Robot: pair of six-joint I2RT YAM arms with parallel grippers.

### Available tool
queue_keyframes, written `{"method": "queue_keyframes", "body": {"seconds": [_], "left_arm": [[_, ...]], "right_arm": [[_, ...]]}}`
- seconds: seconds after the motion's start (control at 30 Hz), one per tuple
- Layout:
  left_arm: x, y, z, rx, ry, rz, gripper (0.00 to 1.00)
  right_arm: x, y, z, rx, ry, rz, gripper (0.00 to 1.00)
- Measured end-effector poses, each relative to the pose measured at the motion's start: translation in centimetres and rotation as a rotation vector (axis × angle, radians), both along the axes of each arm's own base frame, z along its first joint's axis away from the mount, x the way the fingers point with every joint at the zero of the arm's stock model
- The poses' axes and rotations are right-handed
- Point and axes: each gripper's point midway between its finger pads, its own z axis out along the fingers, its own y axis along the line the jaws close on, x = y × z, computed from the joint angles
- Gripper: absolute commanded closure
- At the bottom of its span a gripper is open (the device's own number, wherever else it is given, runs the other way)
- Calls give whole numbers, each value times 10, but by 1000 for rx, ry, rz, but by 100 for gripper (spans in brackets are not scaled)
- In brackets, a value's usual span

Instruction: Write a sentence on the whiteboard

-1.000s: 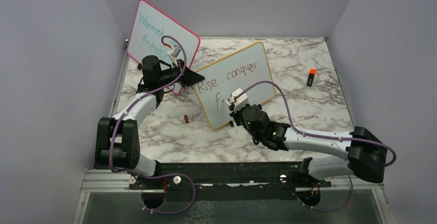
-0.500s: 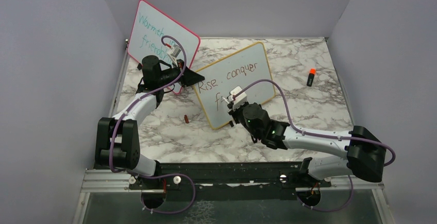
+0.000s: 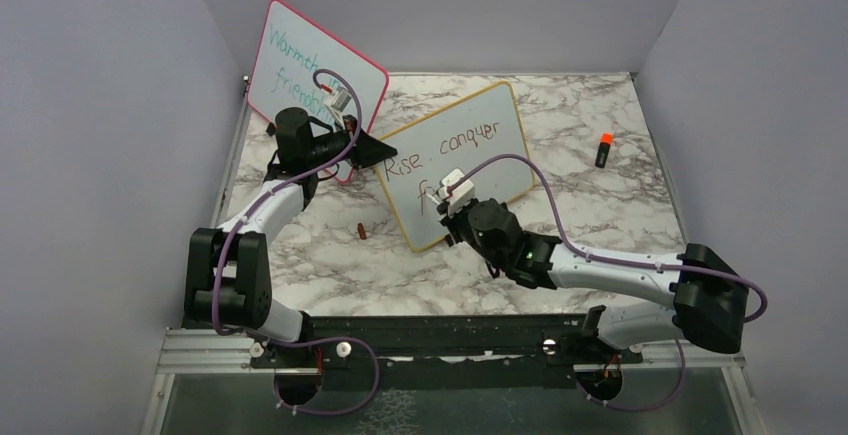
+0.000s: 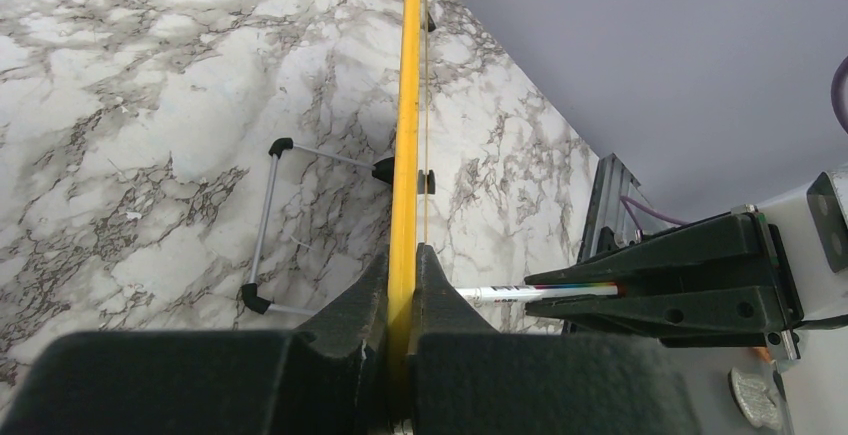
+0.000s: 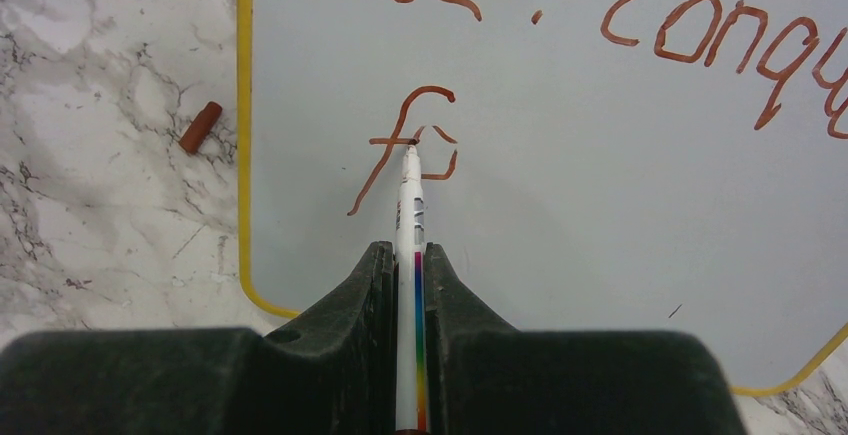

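Observation:
The yellow-framed whiteboard (image 3: pixel 460 160) stands tilted on the marble table. My left gripper (image 3: pixel 383 153) is shut on its left edge, seen edge-on in the left wrist view (image 4: pixel 407 155). The board (image 5: pixel 600 175) bears brownish-red writing "Rise. conquer" (image 3: pixel 440 150) and, below it, an "f" (image 5: pixel 395 150) with a partly drawn letter beside it. My right gripper (image 5: pixel 408 260) is shut on a white marker (image 5: pixel 409 215) with a rainbow stripe. Its tip touches the board at the "f" crossbar. The marker and right gripper also show in the left wrist view (image 4: pixel 560 291).
A pink-framed board (image 3: pixel 315 75) with teal writing leans at the back left. A brownish-red marker cap (image 3: pixel 360 231) lies left of the yellow board, also in the right wrist view (image 5: pixel 200 128). A black and orange marker (image 3: pixel 603 150) lies at the right.
My right gripper has shifted slightly left along the board's lower line, and a new stroke has appeared after the "f". The left arm has not moved.

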Motion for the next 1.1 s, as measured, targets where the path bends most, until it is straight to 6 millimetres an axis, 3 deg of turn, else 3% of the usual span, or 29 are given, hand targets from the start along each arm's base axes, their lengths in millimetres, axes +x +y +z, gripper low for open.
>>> {"method": "queue_keyframes", "body": {"seconds": [1.1], "left_arm": [[0, 0, 0, 0, 0, 0, 100]], "right_arm": [[4, 1, 3, 22, -11, -22, 99]]}}
